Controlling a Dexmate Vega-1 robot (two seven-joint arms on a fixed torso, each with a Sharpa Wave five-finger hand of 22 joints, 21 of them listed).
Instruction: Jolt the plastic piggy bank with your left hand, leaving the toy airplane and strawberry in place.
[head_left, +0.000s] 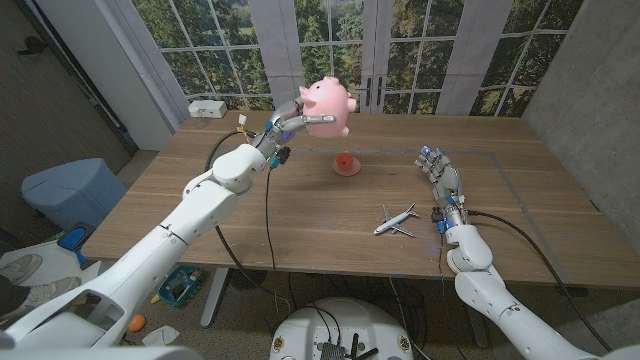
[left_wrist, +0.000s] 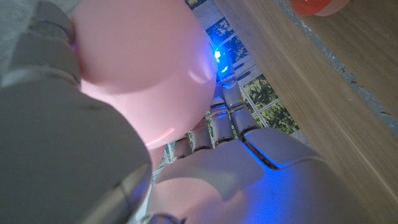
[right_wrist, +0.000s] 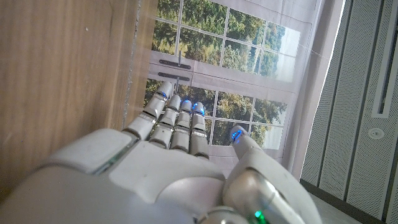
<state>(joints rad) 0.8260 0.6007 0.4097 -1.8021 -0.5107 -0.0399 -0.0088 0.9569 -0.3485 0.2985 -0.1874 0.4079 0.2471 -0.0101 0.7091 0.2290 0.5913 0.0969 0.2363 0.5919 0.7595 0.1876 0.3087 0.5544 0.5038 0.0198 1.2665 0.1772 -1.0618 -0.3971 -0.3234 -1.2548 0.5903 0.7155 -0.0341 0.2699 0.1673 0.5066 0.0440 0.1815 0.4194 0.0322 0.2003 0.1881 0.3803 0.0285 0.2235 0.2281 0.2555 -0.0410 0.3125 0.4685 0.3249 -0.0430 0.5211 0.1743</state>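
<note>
Piggy bank (head_left: 328, 105) gripped by left robot hand (head_left: 288, 124), held up clear of desk (head_left: 300, 215), behind strawberry (head_left: 346, 163). Pickup looks done; shake itself probably underway or still owed, can't be told from one shot. Strawberry sat on desk, toy airplane (head_left: 396, 220) nearer robot than strawberry, both untouched. Right robot hand (head_left: 439, 172) empty, fingers extended, parked right of strawberry.

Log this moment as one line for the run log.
left hand: holds piggy bank above table | right hand: empty, fingers apart | strawberry, airplane: on table
</note>
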